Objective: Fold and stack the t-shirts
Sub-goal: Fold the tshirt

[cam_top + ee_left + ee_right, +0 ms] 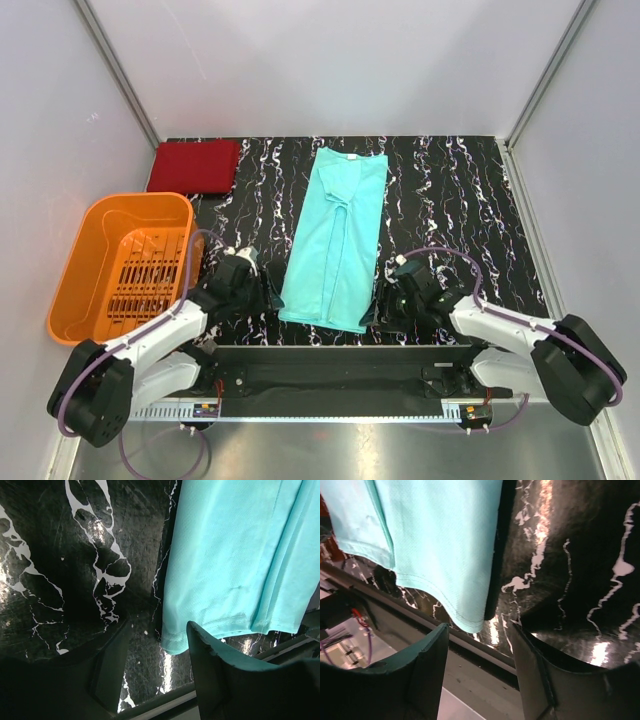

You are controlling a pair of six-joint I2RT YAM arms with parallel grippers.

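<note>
Teal t-shirt [335,240]: laid flat in the middle of the worktop [450,200], folded into a long strip.
Long axis: pointed from the arms to the far wall.
Near hem: one corner is seen just ahead of each end effector, so neither arm is nearer.
Left end effector [159,630]: fingers set apart, nothing gripped.
Right end effector [479,630]: fingers set apart, nothing gripped.
Cloth: soft, thin, finely knitted, with a stitched hem.
Dark red t-shirt [195,166]: folded flat at the far left, behind the orange slatted basket [85,260].
Worktop look: hard, shiny, black with white veins.
</note>
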